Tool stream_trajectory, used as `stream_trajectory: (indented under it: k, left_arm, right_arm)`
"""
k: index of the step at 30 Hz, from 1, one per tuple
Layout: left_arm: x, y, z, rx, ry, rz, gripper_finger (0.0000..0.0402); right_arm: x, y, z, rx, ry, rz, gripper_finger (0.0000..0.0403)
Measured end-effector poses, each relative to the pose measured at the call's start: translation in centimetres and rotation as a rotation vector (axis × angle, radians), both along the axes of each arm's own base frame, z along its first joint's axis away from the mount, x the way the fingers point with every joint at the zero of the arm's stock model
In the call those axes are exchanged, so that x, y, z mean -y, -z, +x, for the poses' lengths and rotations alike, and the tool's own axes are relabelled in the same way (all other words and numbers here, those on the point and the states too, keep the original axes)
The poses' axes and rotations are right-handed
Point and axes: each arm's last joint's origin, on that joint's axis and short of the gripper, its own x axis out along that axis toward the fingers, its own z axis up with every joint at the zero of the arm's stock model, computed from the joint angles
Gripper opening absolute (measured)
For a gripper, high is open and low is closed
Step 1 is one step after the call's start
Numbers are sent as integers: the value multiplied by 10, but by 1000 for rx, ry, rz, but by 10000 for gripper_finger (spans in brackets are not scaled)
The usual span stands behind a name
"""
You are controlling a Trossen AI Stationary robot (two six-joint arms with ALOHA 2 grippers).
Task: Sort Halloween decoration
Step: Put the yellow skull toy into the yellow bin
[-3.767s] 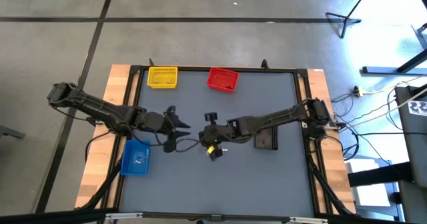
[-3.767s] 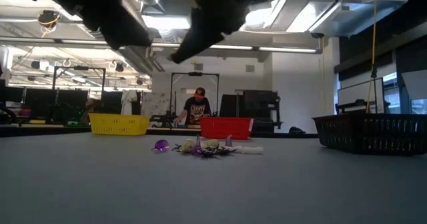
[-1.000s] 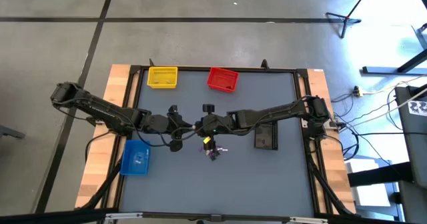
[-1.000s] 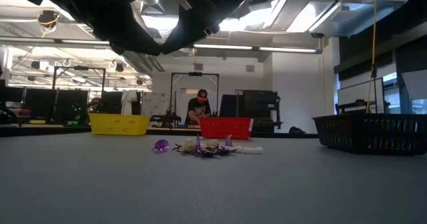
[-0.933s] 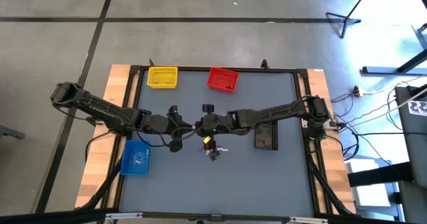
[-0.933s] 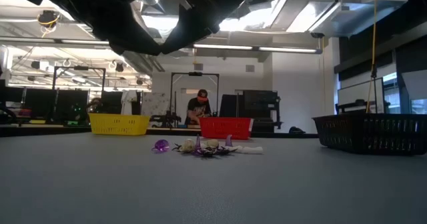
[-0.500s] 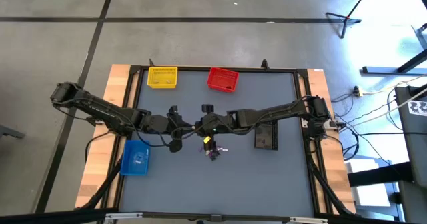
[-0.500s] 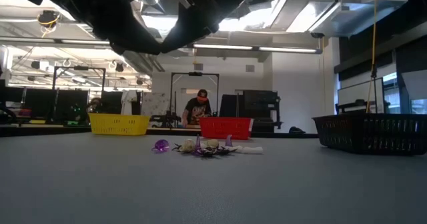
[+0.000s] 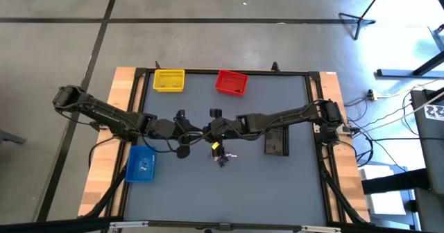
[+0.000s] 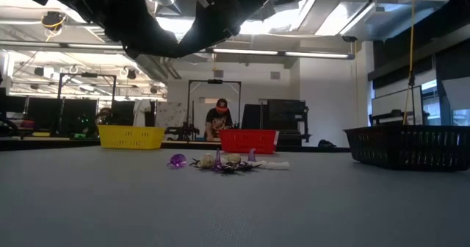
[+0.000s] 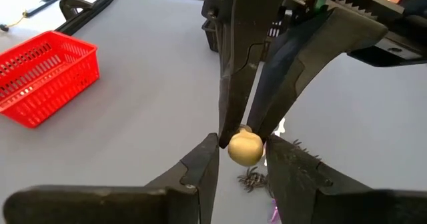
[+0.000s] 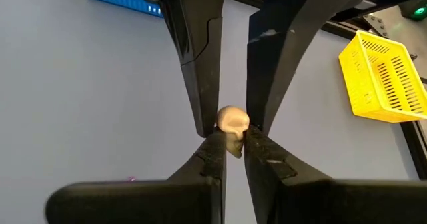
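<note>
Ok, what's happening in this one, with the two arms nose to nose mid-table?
Looks like a hand-over in the air. The right tool is shut on a small tan skull, one of the Halloween trinkets. The left tool faces it, fingers open on either side of the skull. The other trinkets lie in a pile on the table below. The yellow bin, red bin, blue bin and black bin stand around them.

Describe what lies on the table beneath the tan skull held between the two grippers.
Under the tan skull, a dark spider-like trinket and purple bits lie on the grey table; both grippers' fingers hide the rest.
</note>
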Motion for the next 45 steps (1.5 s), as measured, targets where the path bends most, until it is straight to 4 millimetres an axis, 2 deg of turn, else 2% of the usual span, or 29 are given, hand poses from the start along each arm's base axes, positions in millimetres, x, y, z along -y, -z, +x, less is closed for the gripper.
stream_trajectory:
  k: [6,13,18,28,45]
  left_arm:
    - [0,0,0,-2,0,0,98]
    - [0,0,0,-3,-1,1,63]
    - [0,0,0,-4,-2,1,44]
    - [0,0,0,-2,-1,0,40]
    - [0,0,0,1,-1,0,39]
  right_arm:
    - [0,0,0,-1,0,0,35]
    - [0,0,0,-3,-1,0,35]
    - [0,0,0,-5,0,0,49]
    - [0,0,0,-2,0,0,88]
    - [0,1,0,-10,-1,-1,93]
